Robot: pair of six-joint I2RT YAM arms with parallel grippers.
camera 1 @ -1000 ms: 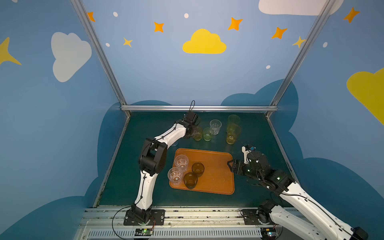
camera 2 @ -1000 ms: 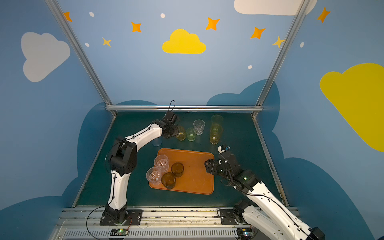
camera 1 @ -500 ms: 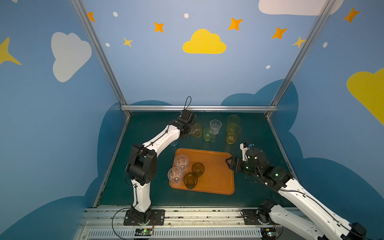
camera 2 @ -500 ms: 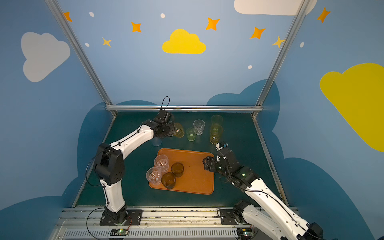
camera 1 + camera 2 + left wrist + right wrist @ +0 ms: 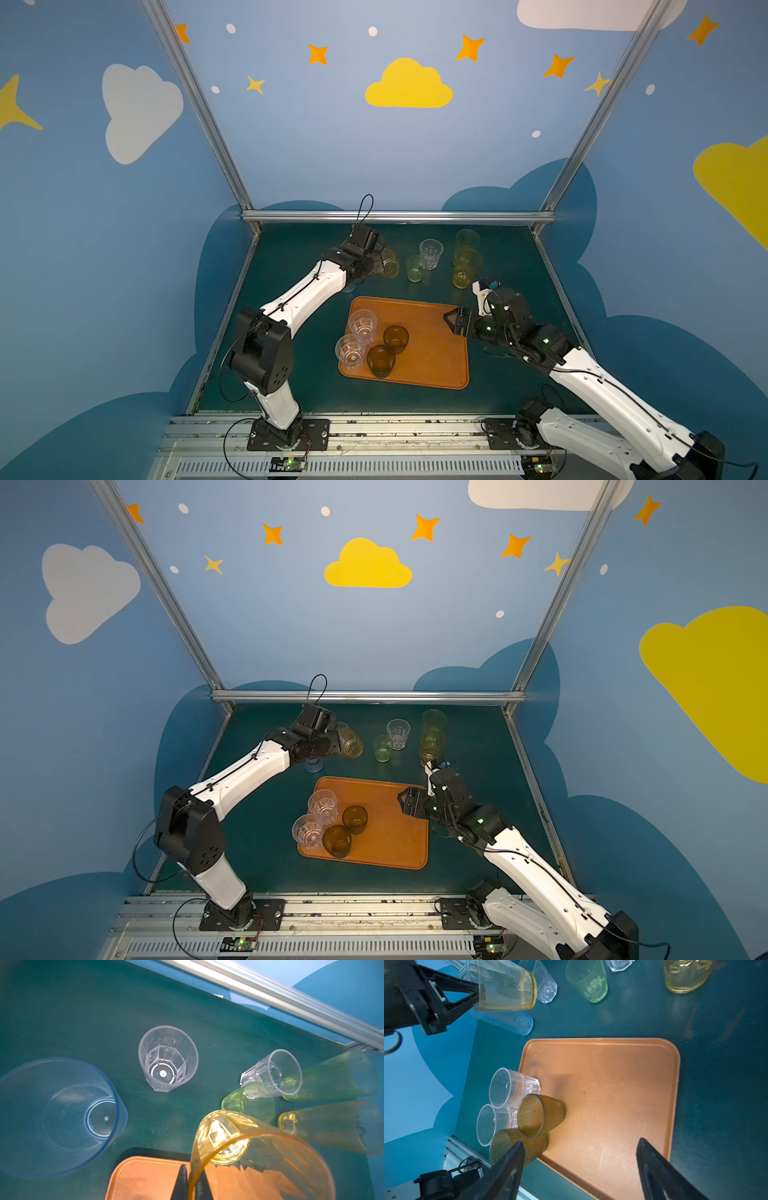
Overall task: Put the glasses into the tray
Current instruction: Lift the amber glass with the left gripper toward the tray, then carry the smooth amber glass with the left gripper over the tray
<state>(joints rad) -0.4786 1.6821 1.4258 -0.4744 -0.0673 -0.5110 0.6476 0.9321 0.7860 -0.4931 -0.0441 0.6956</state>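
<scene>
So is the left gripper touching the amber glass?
Touching. The left wrist view shows the left gripper shut on the amber glass, its rim wall pinched between the jaws.

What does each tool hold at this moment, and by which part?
The left tool pinches the amber glass by its rim, one finger inside and one outside. The right tool stands open and holds nothing.

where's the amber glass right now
In a top view the amber glass is at the back left of the table, tilted, its rim pinched in the left gripper, just left of the small green glass and beyond the tray.
</scene>
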